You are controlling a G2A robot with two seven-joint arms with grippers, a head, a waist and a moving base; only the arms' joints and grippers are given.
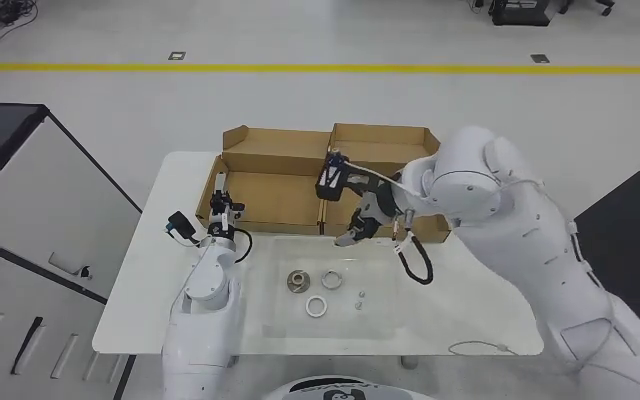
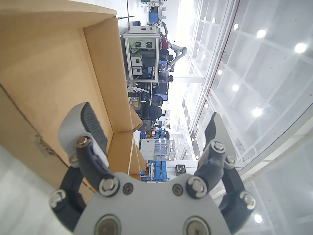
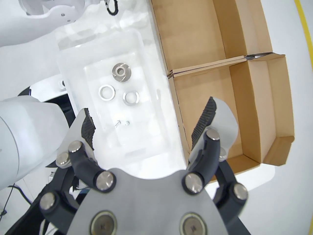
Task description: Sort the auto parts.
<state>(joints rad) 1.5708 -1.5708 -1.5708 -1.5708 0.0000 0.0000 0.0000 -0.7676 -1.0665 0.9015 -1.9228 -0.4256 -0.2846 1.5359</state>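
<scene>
Top view: flanged part lies near right claw.

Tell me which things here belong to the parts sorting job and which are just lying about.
For the job:
flanged metal hub
first metal ring
second metal ring
small screw
tiny nut
clear tray holding them
first cardboard box
second cardboard box

Just about:
yellow floor line
dark-framed panel beside the table

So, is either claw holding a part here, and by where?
Nothing is held: the left claw and right claw are both open and empty.
</scene>
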